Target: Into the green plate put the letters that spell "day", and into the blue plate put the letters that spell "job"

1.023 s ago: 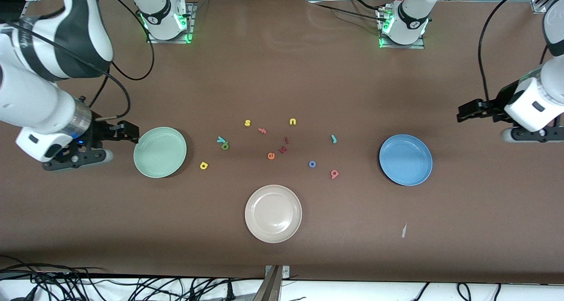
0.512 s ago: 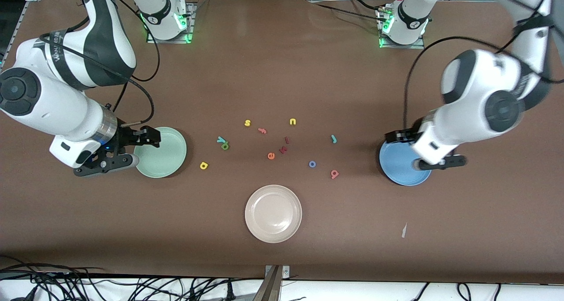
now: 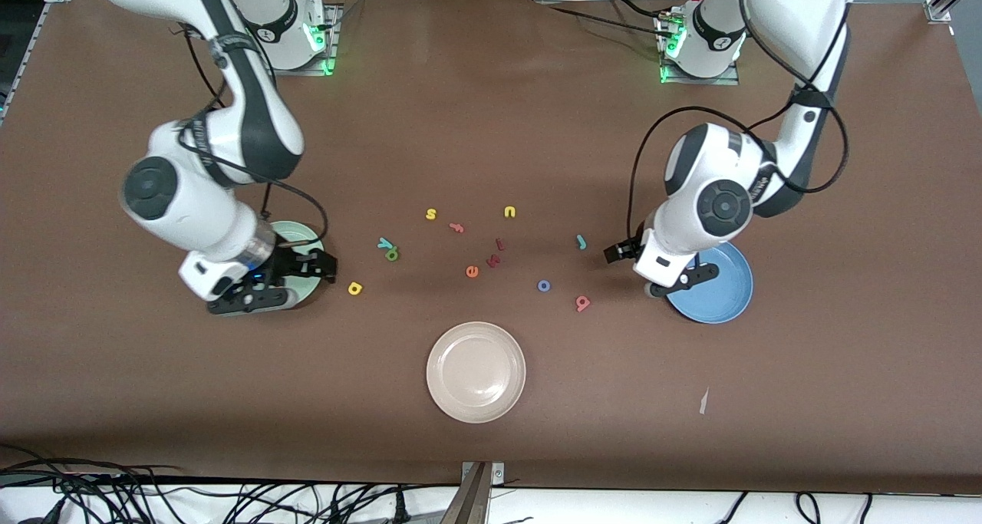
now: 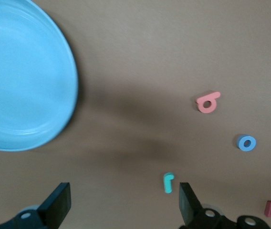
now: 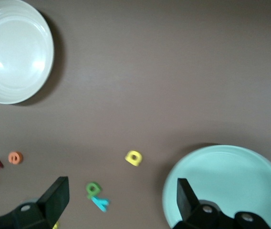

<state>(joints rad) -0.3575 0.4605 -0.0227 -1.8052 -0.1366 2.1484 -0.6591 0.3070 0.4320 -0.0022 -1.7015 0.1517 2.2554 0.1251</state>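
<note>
Foam letters are lying small and flat, so my spread, empty jaws are risking a miss or a nudge. Nearest sits the beige plate [image 3: 476, 371], a wrong target. My right gripper [image 3: 321, 266] is hovering over the green plate [image 3: 285, 229], yellow a [image 3: 354, 288] at its 3 o'clock; y [image 3: 383, 242] touches d [image 3: 393, 255], inviting a double pick. My left gripper [image 3: 623, 252] is hanging beside the blue plate [image 3: 717, 298]; b [image 3: 582, 303], o [image 3: 543, 285], j [image 3: 581, 242] lie apart, with the orange e [image 3: 472, 271] and the dark red letters [image 3: 495, 255] as decoys.

Three plates [image 3: 476, 371], twelve foam letters [image 3: 472, 271] and two arms [image 3: 222, 163] are on the table [image 3: 491, 447].
</note>
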